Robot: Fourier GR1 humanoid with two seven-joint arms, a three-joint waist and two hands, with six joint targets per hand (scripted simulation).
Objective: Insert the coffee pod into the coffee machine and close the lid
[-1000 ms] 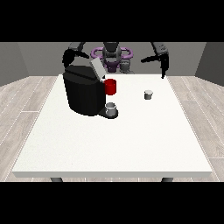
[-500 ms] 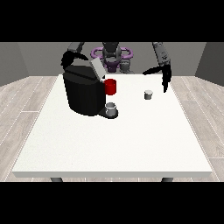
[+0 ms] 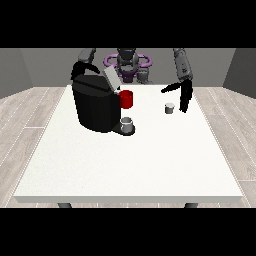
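A small grey coffee pod (image 3: 170, 108) stands on the white table (image 3: 130, 160) at the right. The hand at the view's right (image 3: 183, 96) hangs just right of the pod, fingers straight and pointing down, thumb stretched out to the left above the pod; it holds nothing. The black coffee machine (image 3: 96, 105) stands at the table's left with its grey lid (image 3: 111, 79) tilted up. The hand at the view's left (image 3: 80, 69) sits behind the machine's top, mostly hidden.
The machine's red pod holder is on its right side. A grey cup (image 3: 127, 124) sits on the machine's drip base. The robot's torso (image 3: 128, 65) is behind the table's far edge.
The hand at the view's right has come down and inward from shoulder height to just beside the pod. The other hand has sunk a little; the machine has not moved.
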